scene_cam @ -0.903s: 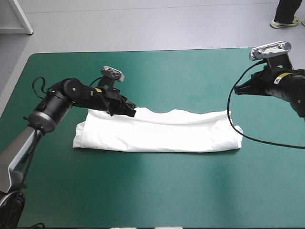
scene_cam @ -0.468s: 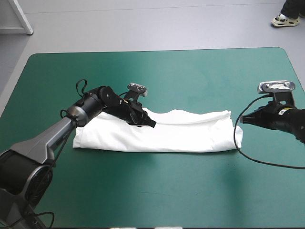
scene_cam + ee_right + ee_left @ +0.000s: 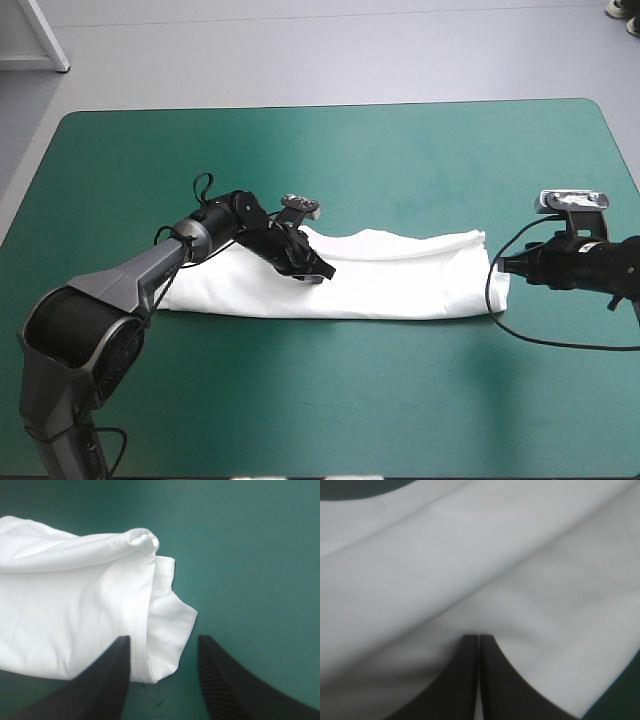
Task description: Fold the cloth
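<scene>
The white T-shirt (image 3: 400, 275) lies folded into a long band across the middle of the teal-green table. My left gripper (image 3: 322, 272) rests low on the band's left part, shut on nothing. The left wrist view shows its black tips (image 3: 479, 637) closed against the white cloth (image 3: 470, 555). At the band's right end my right gripper (image 3: 500, 265) stands open, well above the table. Its fingers (image 3: 112, 675) point toward the end corner of the T-shirt (image 3: 75, 595).
The teal-green cover (image 3: 330, 400) stretches wide between the T-shirt and the front edge, and also behind it toward the far edge. The right arm's black cable loops in the air beside the T-shirt's right end.
My left gripper has come down onto the T-shirt, rightward and nearer. The right gripper has dropped and come in to the T-shirt's right end.
</scene>
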Controlling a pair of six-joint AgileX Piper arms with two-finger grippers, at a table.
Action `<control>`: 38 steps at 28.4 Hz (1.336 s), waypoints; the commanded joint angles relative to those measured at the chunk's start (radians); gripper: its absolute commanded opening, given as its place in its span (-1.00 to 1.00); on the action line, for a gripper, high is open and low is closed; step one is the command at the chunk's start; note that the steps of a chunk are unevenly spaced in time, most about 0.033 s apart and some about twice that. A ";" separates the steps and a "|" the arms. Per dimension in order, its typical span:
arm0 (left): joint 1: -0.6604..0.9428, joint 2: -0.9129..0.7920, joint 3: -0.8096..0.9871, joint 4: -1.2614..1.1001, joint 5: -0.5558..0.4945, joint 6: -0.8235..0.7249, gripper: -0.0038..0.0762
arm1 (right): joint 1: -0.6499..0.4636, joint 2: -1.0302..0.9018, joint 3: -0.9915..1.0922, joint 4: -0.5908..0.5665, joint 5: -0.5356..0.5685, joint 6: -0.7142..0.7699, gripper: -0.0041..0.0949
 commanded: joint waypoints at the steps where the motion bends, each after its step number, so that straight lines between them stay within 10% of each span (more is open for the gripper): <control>1: -0.010 -0.019 -0.018 -0.009 -0.008 0.007 -0.86 | -0.006 0.009 -0.026 0.034 -0.015 -0.021 0.56; 22: -0.018 -0.019 -0.018 -0.009 -0.008 0.022 -0.86 | -0.006 0.373 -0.017 0.230 -0.047 -0.228 0.53; 31: -0.018 -0.019 -0.018 -0.009 -0.010 0.028 -0.86 | 0.043 0.428 -0.020 0.387 0.016 -0.359 -0.16; 34: -0.016 -0.019 -0.018 -0.009 -0.016 0.028 -0.86 | 0.064 0.428 -0.020 0.373 0.008 -0.363 -0.87; 38: -0.016 -0.019 -0.018 -0.009 -0.016 0.028 -0.86 | 0.064 0.428 -0.033 0.373 -0.015 -0.370 -0.95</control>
